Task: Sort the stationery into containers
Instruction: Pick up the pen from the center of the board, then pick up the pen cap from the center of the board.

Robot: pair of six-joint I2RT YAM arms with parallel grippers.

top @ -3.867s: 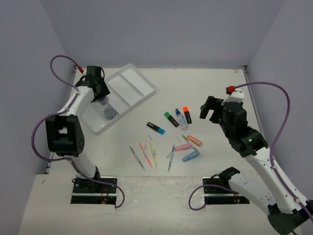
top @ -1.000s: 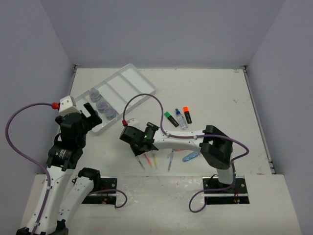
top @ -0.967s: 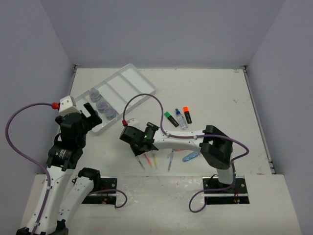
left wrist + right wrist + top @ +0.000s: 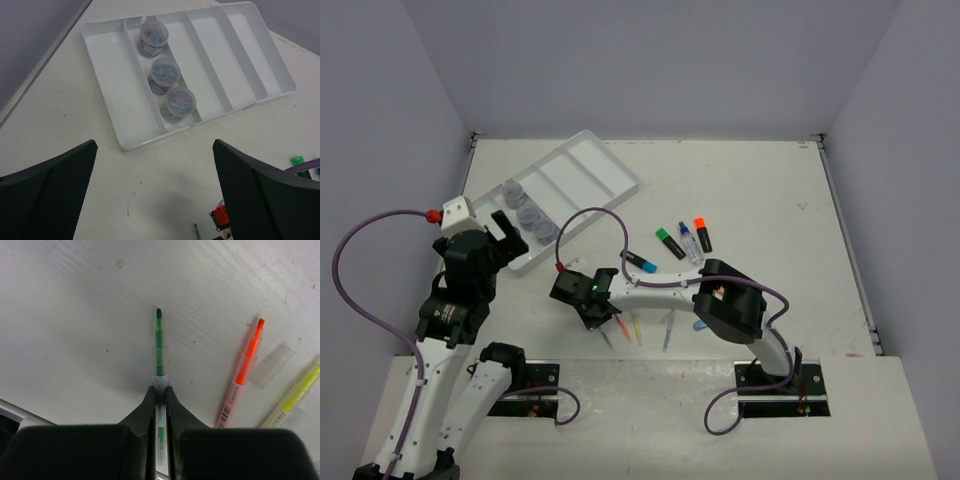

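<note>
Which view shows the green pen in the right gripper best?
The right wrist view: the green pen sticks out of the shut right gripper, close and sharp. From above the gripper hides most of it; the left wrist view shows perhaps its tip.

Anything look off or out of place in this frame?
Mildly: the orange pen and yellow pen lie with bare tips, what look like clear caps loose beside them. The green pen in the right gripper is uncapped too. Nothing looks spilled or broken.
</note>
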